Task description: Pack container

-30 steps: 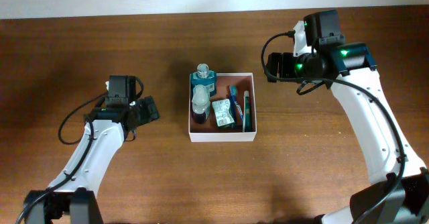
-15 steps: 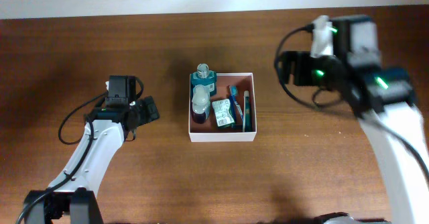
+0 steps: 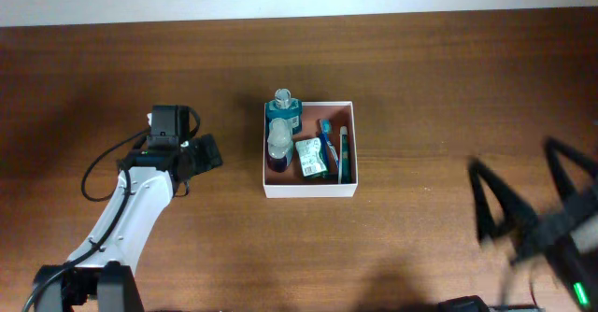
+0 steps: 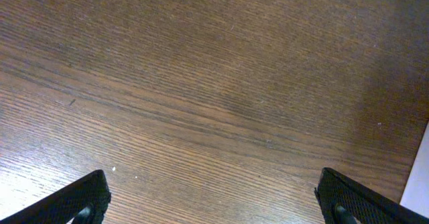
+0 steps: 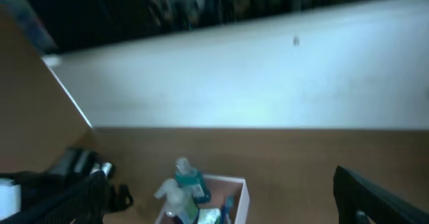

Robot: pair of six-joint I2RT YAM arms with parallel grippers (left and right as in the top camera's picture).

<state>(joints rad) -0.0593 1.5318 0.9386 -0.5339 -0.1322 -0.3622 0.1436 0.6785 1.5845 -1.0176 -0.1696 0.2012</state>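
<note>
The container (image 3: 308, 190), a square white box with a reddish-brown inside, stands mid-table. In it are a teal bottle (image 3: 283, 112), a clear bottle (image 3: 279, 142), a green packet (image 3: 311, 158), a blue toothbrush (image 3: 327, 136) and a dark teal item (image 3: 344, 153). My left gripper (image 3: 209, 153) is left of the box, open and empty over bare wood (image 4: 214, 198). My right gripper (image 3: 528, 195) is raised high at the front right, blurred, open and empty. Its wrist view shows the container (image 5: 238, 189) and the teal bottle (image 5: 188, 178) far below, between its fingers (image 5: 369, 196).
A white wall (image 5: 255, 83) runs behind the table's far edge. A white corner (image 4: 419, 178) shows at the right edge of the left wrist view. My left arm (image 5: 27, 184) shows at the right wrist view's lower left.
My right arm has swung from the back right, next to the box, up toward the camera and to the front right. The left arm and the box contents have not moved.
</note>
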